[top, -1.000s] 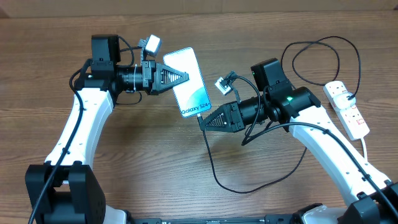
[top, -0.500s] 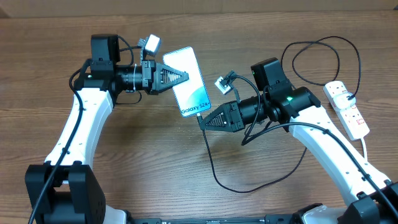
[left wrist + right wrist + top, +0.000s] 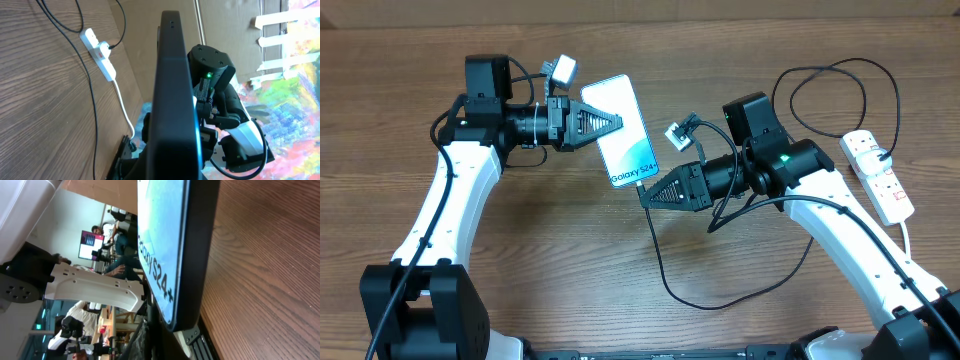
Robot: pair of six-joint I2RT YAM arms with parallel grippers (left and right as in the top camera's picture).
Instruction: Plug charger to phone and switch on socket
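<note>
**A:** Which step is being worked on?

**B:** Judging by the layout, the plugging-in. The left end effector [image 3: 612, 122] is pinching the phone [image 3: 625, 135] by its long edge and holding it near the middle of the surface [image 3: 550, 260]. The right end effector [image 3: 648, 192] is sitting at the "Galaxy S24" end of the phone. It appears to be pressed together on the connector end of the charger [image 3: 654, 245], whose cable is trailing out from its tip.

**A:** How should it be doing this well?

**B:** The left side should be bracing the phone firmly while the right is lining the tip up square with the port and pushing straight along the phone's length. Any tilt is risking a jam or a twisted phone. The slack loop in the cable is helping, as nothing is tugging at the connector.

**A:** Are the views telling you different things?

**B:** Yes. The overhead is showing the whole run of cable out to the socket [image 3: 878, 175], which is lying well apart at the right edge. The left wrist is showing the phone edge-on. The right wrist is showing the screen lettering close up. None of them is showing the port itself, so I cannot tell whether the tip is seated.
</note>
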